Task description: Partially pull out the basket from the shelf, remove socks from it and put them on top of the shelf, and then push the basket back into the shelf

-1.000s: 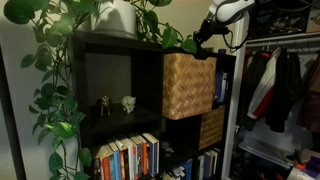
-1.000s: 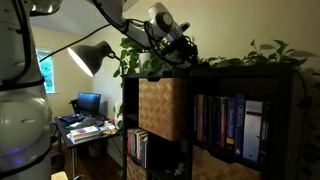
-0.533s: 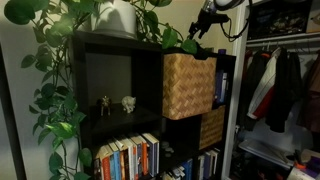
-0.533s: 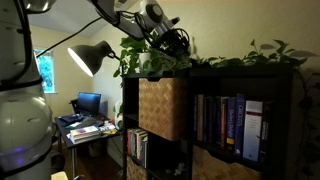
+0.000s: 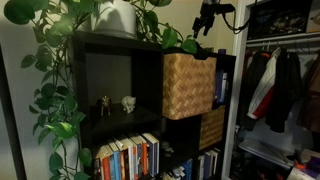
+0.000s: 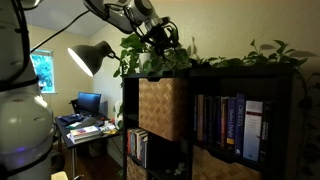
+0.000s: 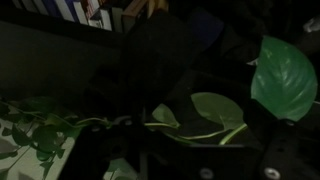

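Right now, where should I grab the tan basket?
Probably take the basket by its top front rim, from above and in front: it sticks out of the shelf, rim exposed, and its flat woven face shows a cut-out hand-hold at the top.

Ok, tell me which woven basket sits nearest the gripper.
The light tan basket, just under the gripper; the darker basket sits a row lower, farther away.

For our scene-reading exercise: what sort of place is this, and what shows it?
Probably a home, likely a bedroom or study: a shelf filled with books, clothes hanging beside it, and a computer monitor in the background.
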Robot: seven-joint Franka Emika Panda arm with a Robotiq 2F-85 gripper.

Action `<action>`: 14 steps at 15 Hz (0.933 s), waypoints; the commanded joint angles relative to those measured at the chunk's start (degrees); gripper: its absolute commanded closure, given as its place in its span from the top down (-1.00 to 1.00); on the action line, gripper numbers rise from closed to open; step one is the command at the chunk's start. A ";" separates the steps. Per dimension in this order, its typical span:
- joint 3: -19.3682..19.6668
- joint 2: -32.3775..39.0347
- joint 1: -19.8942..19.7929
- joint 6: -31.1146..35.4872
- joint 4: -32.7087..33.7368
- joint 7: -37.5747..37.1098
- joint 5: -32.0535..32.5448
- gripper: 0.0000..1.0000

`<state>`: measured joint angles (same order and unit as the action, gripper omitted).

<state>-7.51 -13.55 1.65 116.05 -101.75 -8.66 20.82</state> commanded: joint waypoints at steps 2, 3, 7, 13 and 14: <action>0.14 -3.40 1.82 -5.45 -2.90 3.38 -4.50 1.00; 0.28 -3.52 2.16 -5.79 -3.39 3.77 -5.88 1.00; 0.83 -3.35 2.94 -6.46 -6.61 3.91 -13.13 1.00; 0.42 -2.98 2.11 -3.37 -12.85 0.13 -14.72 1.00; 0.44 -2.88 2.06 -1.81 -13.94 -0.41 -14.75 1.00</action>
<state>-7.52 -14.93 3.65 111.13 -111.70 -7.03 7.12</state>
